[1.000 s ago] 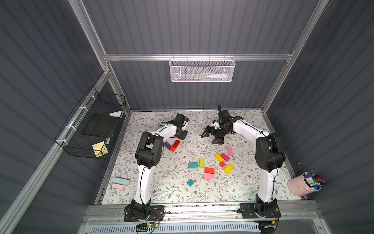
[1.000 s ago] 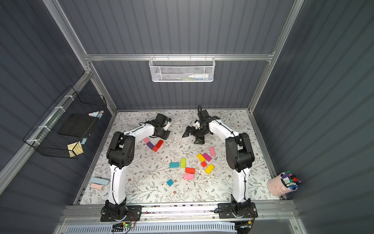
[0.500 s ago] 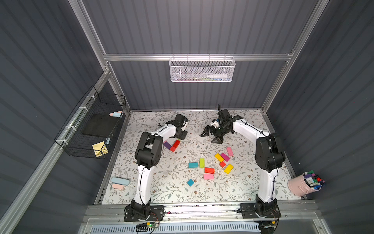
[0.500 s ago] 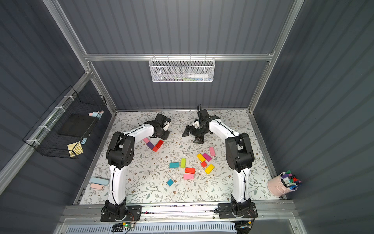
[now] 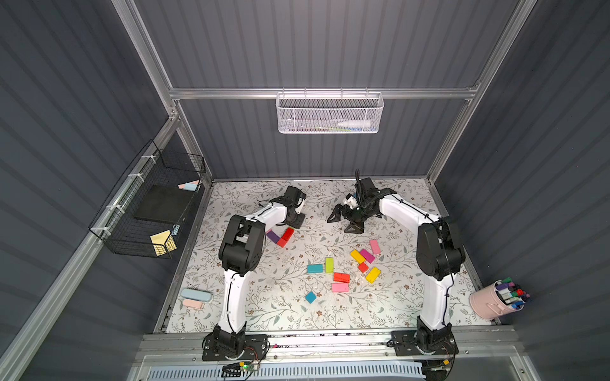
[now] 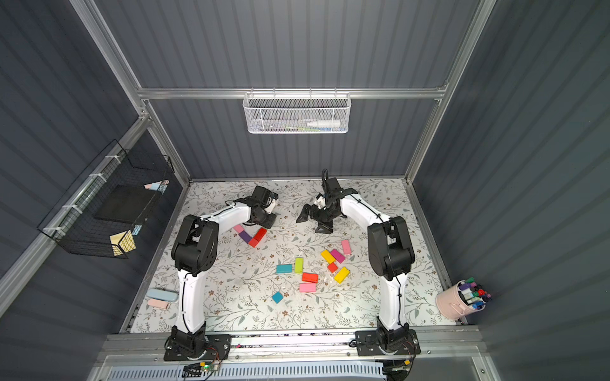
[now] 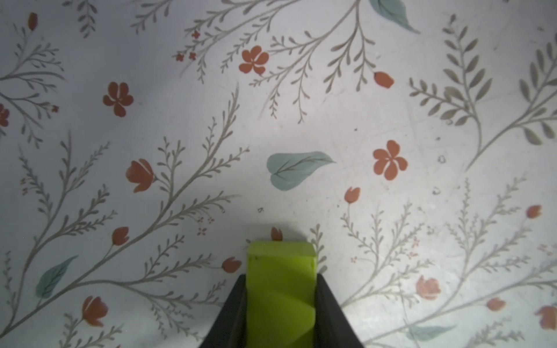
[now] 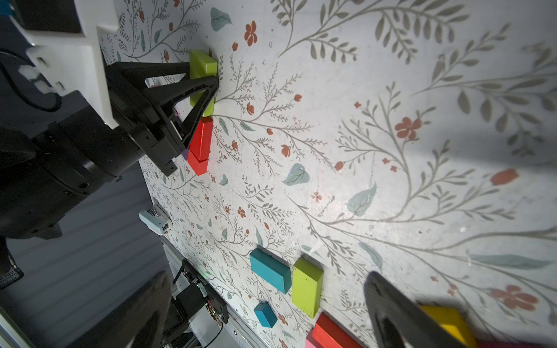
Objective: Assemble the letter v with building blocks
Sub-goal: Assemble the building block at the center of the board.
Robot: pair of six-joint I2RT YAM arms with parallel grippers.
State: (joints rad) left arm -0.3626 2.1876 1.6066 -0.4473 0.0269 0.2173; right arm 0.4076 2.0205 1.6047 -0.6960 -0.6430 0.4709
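Trouble brewing toward far edge of counter (image 5: 379, 313): clamping lime block (image 8: 203, 61) in left hand (image 7: 281, 275), just beyond red block (image 8: 202, 138); releasing crooked or nudging red block, risking a bent V arm. Holding right hand (image 5: 343, 224) wide, empty.

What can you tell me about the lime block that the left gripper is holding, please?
The lime block is a small, matte, solid-coloured rectangular brick with crisp edges. The left gripper is shut on it, black fingers pressing its two long sides, one end sticking out past their tips. It hangs low over the floral mat; whether it touches cannot be told. In the right wrist view its end lies close to a red block.
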